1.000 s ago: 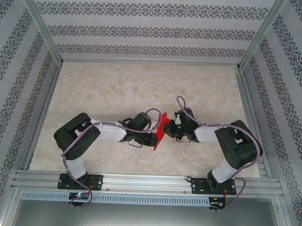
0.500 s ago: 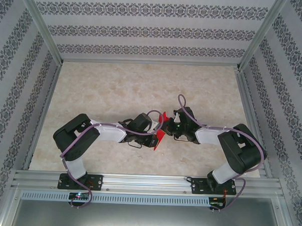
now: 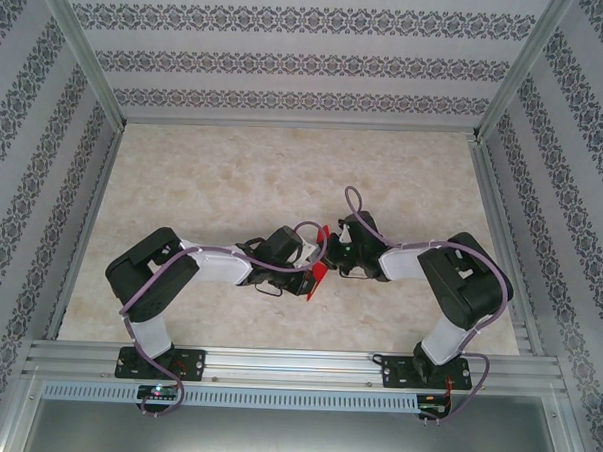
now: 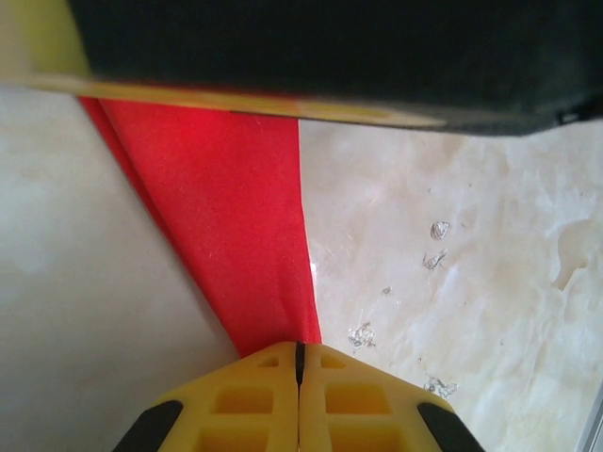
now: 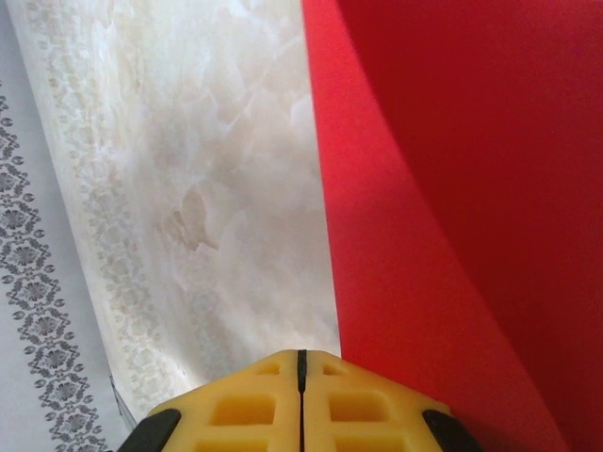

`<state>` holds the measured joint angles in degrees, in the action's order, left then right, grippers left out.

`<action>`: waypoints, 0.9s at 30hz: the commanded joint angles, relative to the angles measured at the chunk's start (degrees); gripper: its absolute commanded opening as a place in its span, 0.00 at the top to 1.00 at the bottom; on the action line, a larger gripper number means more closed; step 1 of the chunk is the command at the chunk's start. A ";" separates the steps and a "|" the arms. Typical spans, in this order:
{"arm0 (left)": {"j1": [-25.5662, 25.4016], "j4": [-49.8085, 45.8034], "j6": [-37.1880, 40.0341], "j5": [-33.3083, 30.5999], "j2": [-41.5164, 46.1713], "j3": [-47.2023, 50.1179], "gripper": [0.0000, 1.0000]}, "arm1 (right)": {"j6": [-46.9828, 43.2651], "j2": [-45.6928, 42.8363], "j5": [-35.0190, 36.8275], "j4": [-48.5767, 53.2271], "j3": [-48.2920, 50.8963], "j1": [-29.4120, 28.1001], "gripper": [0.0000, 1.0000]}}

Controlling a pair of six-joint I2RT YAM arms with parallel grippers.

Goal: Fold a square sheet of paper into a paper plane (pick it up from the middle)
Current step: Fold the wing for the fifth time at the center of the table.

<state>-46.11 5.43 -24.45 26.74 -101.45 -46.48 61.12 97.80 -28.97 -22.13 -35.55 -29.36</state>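
The red sheet rests on the surface, between the two arms. The left fingers are pressed together on its narrow end, and the right fingers look closed on another edge. It seems feather-light, floppy and easily crumpled; best pinched gently near a crease
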 commanded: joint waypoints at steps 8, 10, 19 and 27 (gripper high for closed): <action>0.27 -10.94 3.13 -5.04 -2.01 4.60 0.93 | -6.61 4.83 6.76 9.82 -5.73 2.11 0.92; 0.23 -11.24 3.49 -5.06 -2.05 4.83 0.93 | -7.12 5.53 7.26 10.54 -6.45 2.63 0.92; 0.23 -11.28 4.53 -4.62 -2.24 6.45 0.93 | -9.37 7.75 8.47 12.98 -10.01 5.27 0.92; 0.23 -11.37 5.51 -3.88 -3.04 6.93 0.94 | -10.65 9.50 7.54 14.37 -13.92 8.20 0.92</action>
<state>-45.65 8.12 -20.86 24.56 -100.40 -44.18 52.47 104.81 -30.85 -8.01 -47.48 -24.88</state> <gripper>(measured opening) 0.064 0.082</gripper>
